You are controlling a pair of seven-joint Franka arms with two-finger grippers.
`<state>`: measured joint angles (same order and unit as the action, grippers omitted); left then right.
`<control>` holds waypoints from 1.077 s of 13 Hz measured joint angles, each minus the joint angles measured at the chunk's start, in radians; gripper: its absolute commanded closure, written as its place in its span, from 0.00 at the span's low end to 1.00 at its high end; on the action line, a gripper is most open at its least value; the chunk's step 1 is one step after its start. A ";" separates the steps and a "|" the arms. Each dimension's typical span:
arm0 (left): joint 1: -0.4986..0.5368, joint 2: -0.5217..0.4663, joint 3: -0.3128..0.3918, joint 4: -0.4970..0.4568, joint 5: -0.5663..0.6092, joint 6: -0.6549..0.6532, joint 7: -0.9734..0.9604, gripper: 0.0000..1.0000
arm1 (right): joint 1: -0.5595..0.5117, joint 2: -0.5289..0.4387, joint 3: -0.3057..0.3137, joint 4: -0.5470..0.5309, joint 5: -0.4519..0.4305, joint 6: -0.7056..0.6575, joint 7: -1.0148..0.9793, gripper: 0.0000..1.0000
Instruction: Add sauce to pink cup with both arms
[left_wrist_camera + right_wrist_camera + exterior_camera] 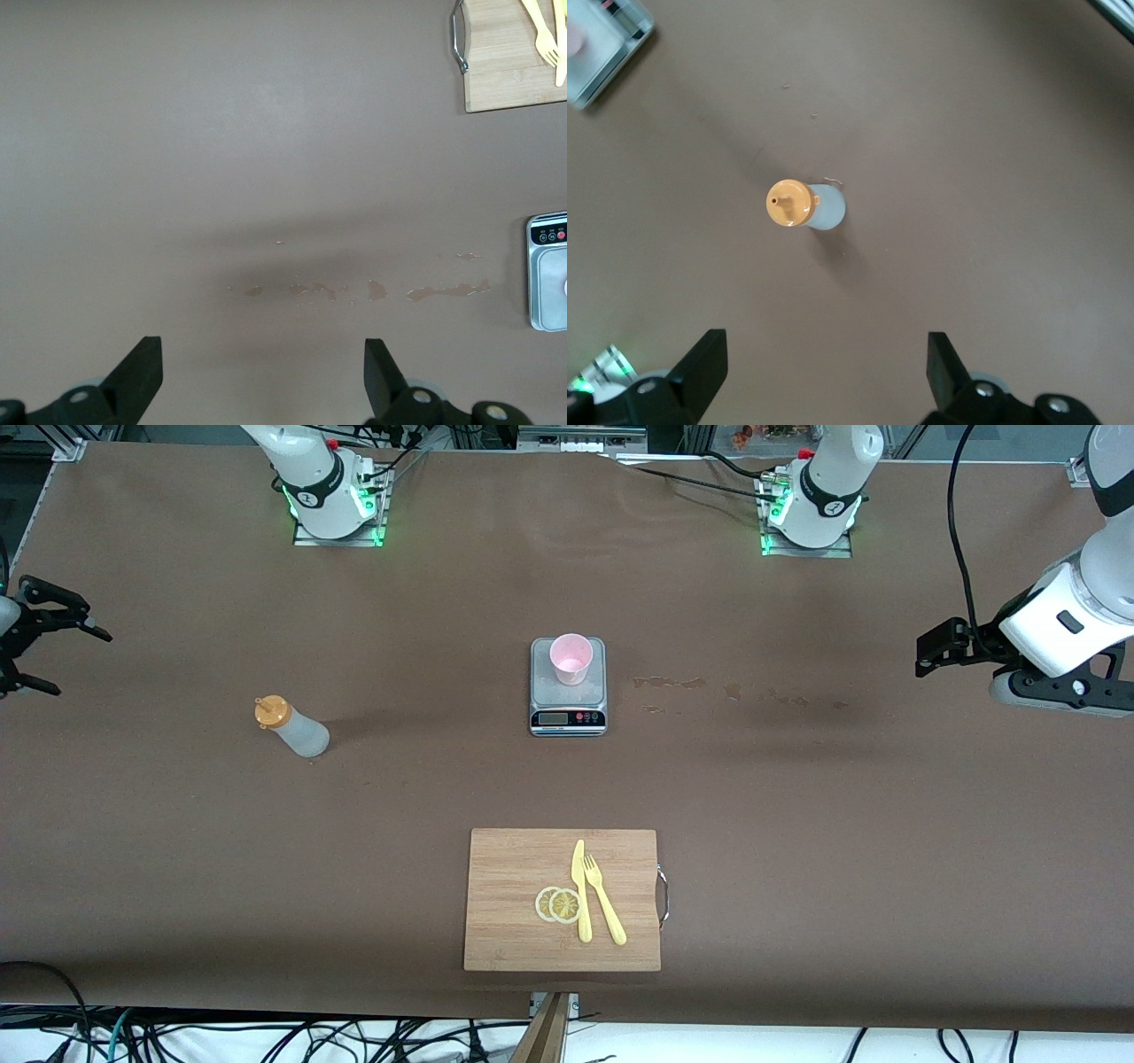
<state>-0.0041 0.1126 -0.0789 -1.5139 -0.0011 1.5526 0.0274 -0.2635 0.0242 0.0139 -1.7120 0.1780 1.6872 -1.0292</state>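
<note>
Only your front view showed the pink cup (570, 658) whole, standing upright on the grey scale (568, 717) mid-table; I could not tell whether anything was in it. Your right wrist view looked down on the sauce (804, 204), upright on the table toward the right arm's end. Your left wrist view showed the wet stains (372, 289) clearly. The left gripper (263, 372) and right gripper (826, 367) both hung empty with jaws spread wide, over bare table.
</note>
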 measured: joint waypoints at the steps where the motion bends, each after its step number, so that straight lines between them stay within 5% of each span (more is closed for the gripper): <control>1: 0.000 0.000 0.000 0.000 0.000 0.000 0.000 0.00 | 0.008 -0.019 0.003 -0.001 -0.011 0.010 0.083 0.00; 10: 0.000 0.000 0.000 0.000 0.000 0.000 0.000 0.00 | 0.095 -0.072 0.103 -0.002 -0.112 0.049 0.814 0.00; 14: 0.000 0.000 0.000 0.000 0.000 0.000 0.000 0.00 | 0.126 -0.081 0.117 0.000 -0.115 0.031 0.966 0.00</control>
<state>-0.0041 0.1126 -0.0789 -1.5138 -0.0011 1.5526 0.0273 -0.1378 -0.0572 0.1304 -1.7123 0.0630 1.7183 -0.0629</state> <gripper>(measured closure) 0.000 0.000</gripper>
